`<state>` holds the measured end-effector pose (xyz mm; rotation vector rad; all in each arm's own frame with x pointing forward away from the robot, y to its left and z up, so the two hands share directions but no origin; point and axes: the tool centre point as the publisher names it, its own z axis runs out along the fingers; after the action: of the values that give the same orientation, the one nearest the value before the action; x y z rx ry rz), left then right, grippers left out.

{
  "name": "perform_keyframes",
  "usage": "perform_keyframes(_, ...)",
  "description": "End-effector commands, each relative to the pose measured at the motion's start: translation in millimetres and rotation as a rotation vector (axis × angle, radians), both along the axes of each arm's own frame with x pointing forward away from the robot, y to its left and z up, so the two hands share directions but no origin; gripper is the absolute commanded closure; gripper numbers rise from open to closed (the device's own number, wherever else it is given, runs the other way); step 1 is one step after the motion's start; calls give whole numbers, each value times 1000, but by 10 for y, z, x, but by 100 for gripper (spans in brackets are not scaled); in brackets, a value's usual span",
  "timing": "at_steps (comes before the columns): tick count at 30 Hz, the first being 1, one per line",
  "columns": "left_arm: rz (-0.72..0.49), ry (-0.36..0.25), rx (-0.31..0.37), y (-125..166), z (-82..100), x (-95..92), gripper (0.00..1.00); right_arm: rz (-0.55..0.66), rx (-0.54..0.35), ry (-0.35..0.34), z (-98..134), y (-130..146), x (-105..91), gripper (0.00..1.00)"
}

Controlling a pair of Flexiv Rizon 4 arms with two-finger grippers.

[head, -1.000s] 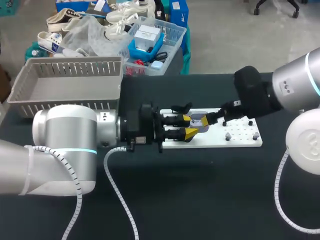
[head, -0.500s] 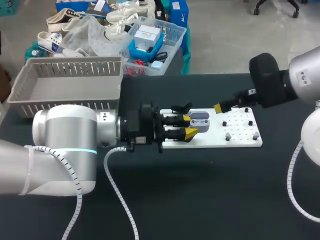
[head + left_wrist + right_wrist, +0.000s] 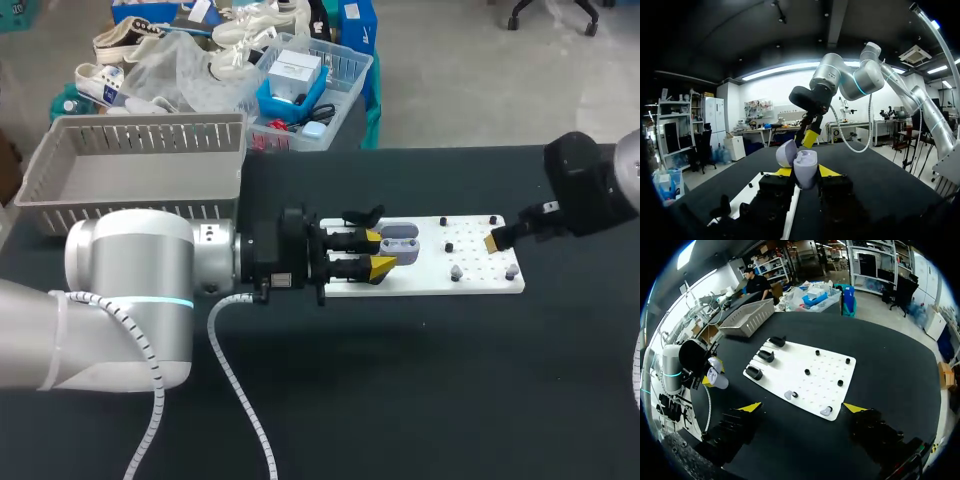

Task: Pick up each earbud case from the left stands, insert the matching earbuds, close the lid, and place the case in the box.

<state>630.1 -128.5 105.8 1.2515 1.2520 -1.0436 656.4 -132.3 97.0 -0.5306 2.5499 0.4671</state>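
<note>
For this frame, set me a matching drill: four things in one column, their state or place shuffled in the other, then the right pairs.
Things
1. case
2. right gripper
3. board
4. basket

States or places
A. white, flat on the table
B. grey, at the table's far left
C. lid open, clamped in the left gripper
D. open, nothing between its fingers

Pairs: 1-C; 2-D; 3-A; 4-B
</note>
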Motion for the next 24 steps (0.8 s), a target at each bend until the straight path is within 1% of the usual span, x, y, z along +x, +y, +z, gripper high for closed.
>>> perform_keyframes(1, 5, -2, -1, -7, -4, -8, 100, -121, -208, -53, -141, -36, 56, 0)
perform_keyframes(4, 5, -2, -1, -7, -4, -8, 100, -127, -271, -57, -257, -103, 74, 0)
perform_keyframes(7, 5, -2, -1, -7, -4, -8, 100, -127, -309, -49, -364, -156, 88, 0)
perform_keyframes(12, 5, -2, -1, -7, -4, -8, 100, -122, -331, -26, -485, -195, 107, 0)
perform_keyframes(14, 5, -2, -1, -7, -4, -8, 100, -114, -341, -22, -513, -182, 96, 4)
perform_keyframes(16, 5, -2, -1, -7, -4, -8, 100, -101, -345, -9, -539, -166, 94, 11)
perform_keyframes(17, 5, -2, -1, -7, -4, -8, 100, -101, -345, -9, -548, -156, 94, 12)
perform_keyframes(18, 5, -2, -1, -7, -4, -8, 100, -98, -352, -12, -559, -147, 95, 17)
perform_keyframes(24, 5, -2, -1, -7, -4, -8, 100, -88, -362, -8, -592, -133, 96, 33)
